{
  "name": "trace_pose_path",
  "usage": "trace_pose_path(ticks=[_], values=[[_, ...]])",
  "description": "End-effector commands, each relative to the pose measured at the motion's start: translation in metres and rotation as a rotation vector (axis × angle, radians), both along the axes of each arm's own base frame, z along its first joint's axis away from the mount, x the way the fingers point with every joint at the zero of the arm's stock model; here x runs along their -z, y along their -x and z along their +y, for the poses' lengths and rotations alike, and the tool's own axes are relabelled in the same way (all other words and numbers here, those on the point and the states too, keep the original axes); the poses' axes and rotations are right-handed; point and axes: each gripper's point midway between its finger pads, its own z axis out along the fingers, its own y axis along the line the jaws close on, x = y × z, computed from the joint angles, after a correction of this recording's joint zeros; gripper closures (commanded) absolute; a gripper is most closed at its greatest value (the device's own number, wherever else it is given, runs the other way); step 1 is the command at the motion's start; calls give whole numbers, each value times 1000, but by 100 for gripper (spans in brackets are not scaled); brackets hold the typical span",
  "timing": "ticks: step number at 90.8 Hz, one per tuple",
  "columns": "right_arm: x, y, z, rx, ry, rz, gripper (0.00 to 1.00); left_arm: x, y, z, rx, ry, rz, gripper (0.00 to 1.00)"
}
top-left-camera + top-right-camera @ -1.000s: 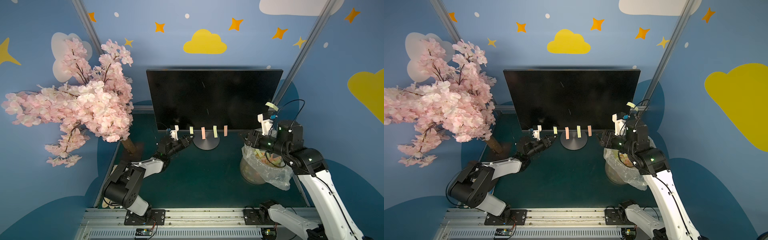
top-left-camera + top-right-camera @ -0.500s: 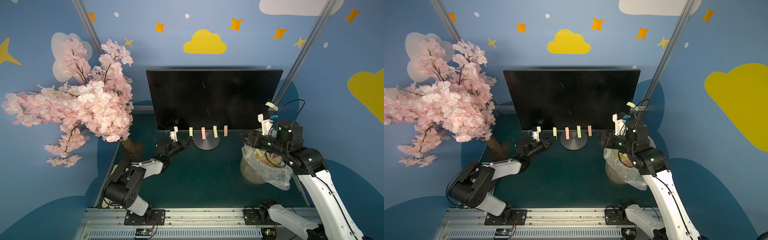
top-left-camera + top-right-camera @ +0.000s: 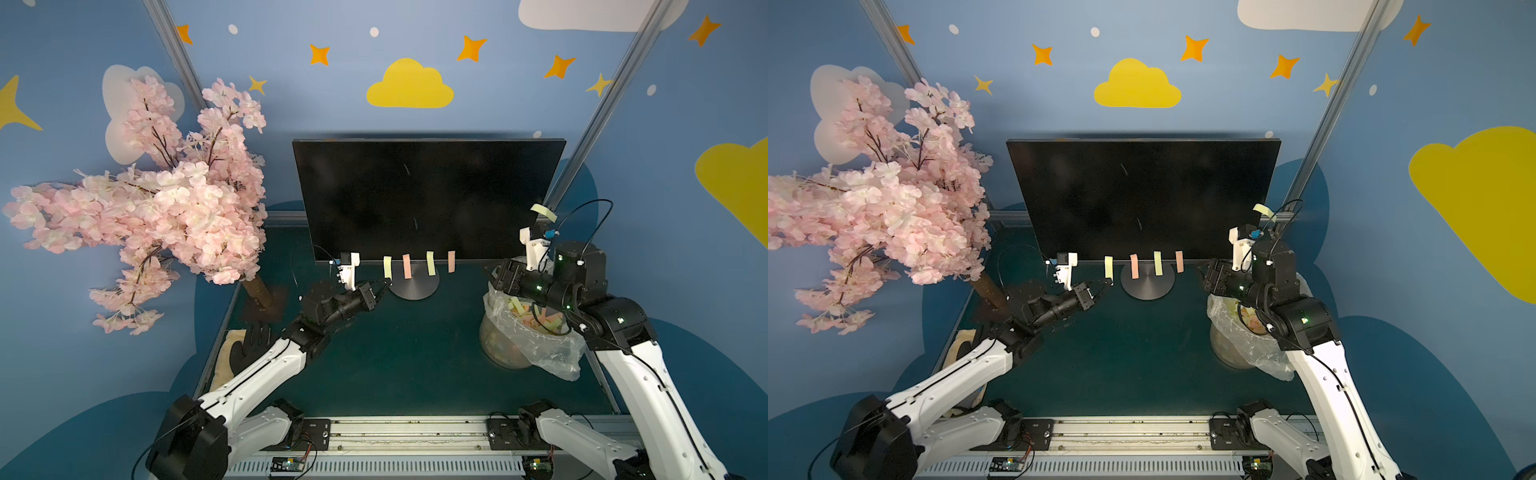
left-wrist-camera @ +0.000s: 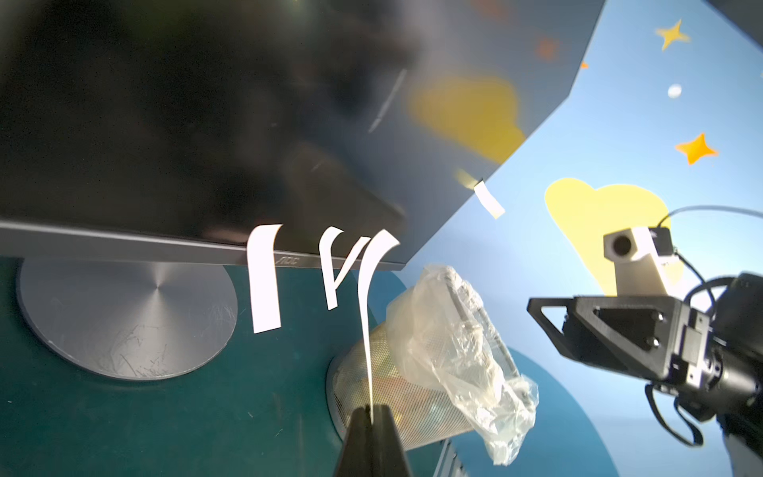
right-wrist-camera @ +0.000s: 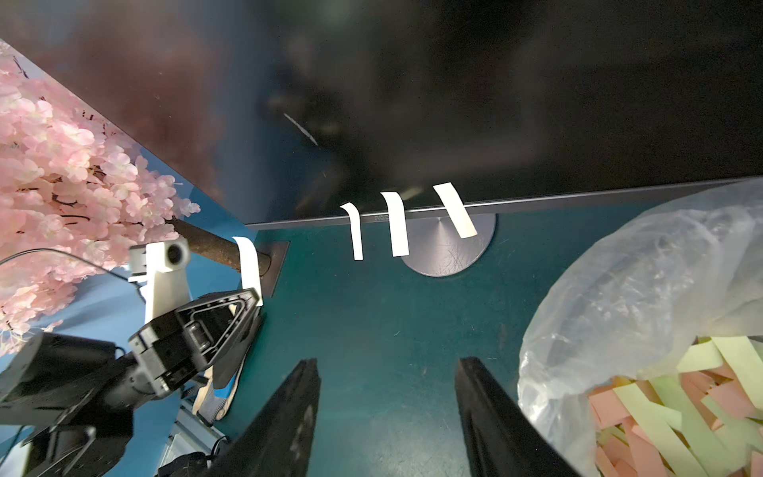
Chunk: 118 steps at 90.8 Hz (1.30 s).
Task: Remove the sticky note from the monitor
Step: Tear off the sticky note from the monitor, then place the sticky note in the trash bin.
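The monitor point(image 3: 428, 199) stands at the back of the table with several sticky notes hanging from its lower bezel. My left gripper point(image 3: 385, 283) is shut on the lower end of the leftmost yellow-green sticky note point(image 3: 387, 266). In the left wrist view that sticky note point(image 4: 366, 305) runs as a thin strip from its upper end down into the closed fingertips point(image 4: 363, 417). Its upper end has come off the bezel. My right gripper point(image 5: 388, 367) is open with nothing in it, over the table beside the bin. One more pale note point(image 3: 543, 212) sticks out at the monitor's right edge.
A mesh bin point(image 3: 503, 353) with a plastic liner point(image 3: 552, 357), holding discarded notes, stands front right under my right arm. The round grey stand base point(image 3: 415, 289) sits under the monitor. A pink blossom tree point(image 3: 166, 208) fills the left side.
My left gripper has drawn back a little from the monitor with the leftmost sticky note. The right arm has not moved.
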Motion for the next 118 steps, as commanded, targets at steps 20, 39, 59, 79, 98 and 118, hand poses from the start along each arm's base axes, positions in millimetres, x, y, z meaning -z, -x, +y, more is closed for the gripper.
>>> trace_pose_path(ticks=[20,39,59,79,98,118], values=[[2,3,-27,90,-6,3,41,-27,16,-42,131,-211,-73,97],[4,18,-53,193,-33,34,40,-47,11,-94,270,-244,-99,97],[8,38,-92,406,-46,63,40,-73,13,-164,432,-239,-152,97],[-5,58,-142,708,-100,-17,39,-77,29,-241,610,-239,-166,97],[-39,81,-171,852,-108,-137,39,-66,52,-298,747,-246,-146,97],[-50,86,-174,863,-117,-169,39,-47,58,-326,785,-263,-121,72]])
